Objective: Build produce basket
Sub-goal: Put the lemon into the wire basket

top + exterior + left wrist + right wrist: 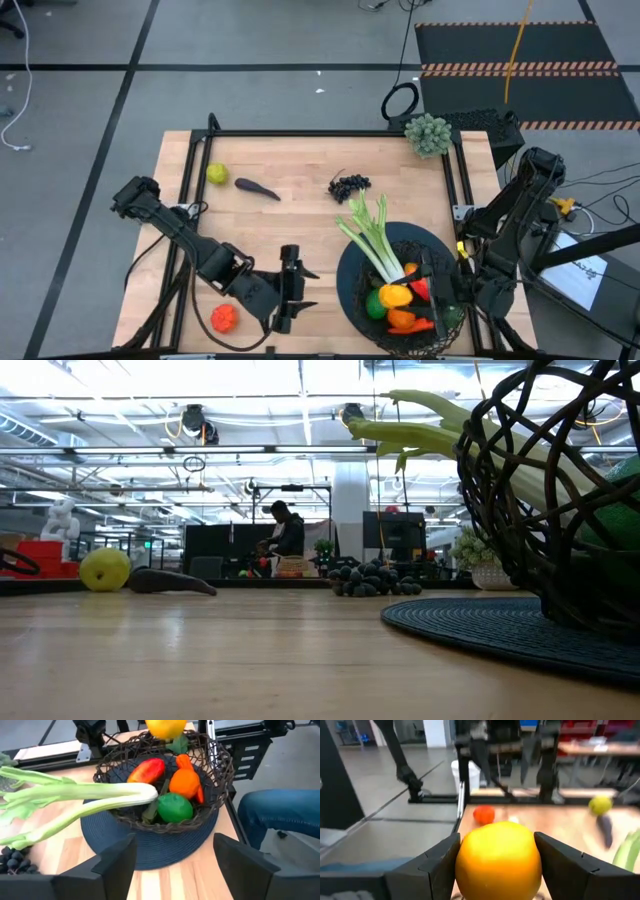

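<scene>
The black wire basket (352, 290) (220, 775) (560, 510) stands on a dark round mat (150, 850) near the table's right front. It holds a red-orange mango (146, 770), an orange (184, 784), a lime (175, 807) and a dark pickle (150, 810). The celery (368, 235) (75, 795) leans out over its rim. My right gripper (398, 295) is above the basket, shut on a yellow-orange round fruit (498, 857) (165, 726). My left gripper (308, 288) (175, 865) is open, left of the basket. Grapes (348, 186), an eggplant (257, 188), a yellow-green fruit (217, 173) and a red-orange fruit (224, 318) lie on the table. My right gripper pinches the yellow-orange fruit between its two fingers (440, 865), one on each side of its round body (465, 860). The fingers come roughly level from the table's right side. The fruit is lifted clear, above the produce in the basket.
A grey-green bumpy clump (428, 133) sits at the table's far right corner. A black frame (330, 133) runs along the table's edges. A person's leg in blue (280, 815) is beside the table near the basket. Bare wood lies between the basket and the loose produce.
</scene>
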Robot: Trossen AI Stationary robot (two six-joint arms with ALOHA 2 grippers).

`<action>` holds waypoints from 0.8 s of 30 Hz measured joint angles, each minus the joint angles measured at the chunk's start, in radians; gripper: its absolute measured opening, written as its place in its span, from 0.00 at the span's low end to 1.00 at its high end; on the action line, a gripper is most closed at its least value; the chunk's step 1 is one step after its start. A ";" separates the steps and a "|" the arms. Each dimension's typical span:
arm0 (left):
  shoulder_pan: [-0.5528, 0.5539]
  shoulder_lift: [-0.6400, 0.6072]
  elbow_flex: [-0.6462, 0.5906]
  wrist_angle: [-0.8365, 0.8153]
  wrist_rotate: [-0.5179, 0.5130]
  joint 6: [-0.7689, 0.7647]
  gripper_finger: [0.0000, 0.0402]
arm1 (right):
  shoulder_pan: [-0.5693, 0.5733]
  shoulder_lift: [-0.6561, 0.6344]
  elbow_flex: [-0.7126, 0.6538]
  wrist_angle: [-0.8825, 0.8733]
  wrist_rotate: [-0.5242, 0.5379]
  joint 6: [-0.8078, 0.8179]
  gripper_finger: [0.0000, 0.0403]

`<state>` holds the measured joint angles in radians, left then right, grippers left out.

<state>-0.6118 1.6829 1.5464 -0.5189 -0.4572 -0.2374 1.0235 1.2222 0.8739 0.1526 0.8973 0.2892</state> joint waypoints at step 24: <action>0.043 -0.001 0.000 0.007 -0.047 -0.018 0.57 | -0.304 0.174 0.000 -0.256 -0.429 0.357 0.59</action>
<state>-0.5691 1.6821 1.5464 -0.5114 -0.5045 -0.2554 0.7194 1.3967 0.8740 -0.1034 0.4684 0.6459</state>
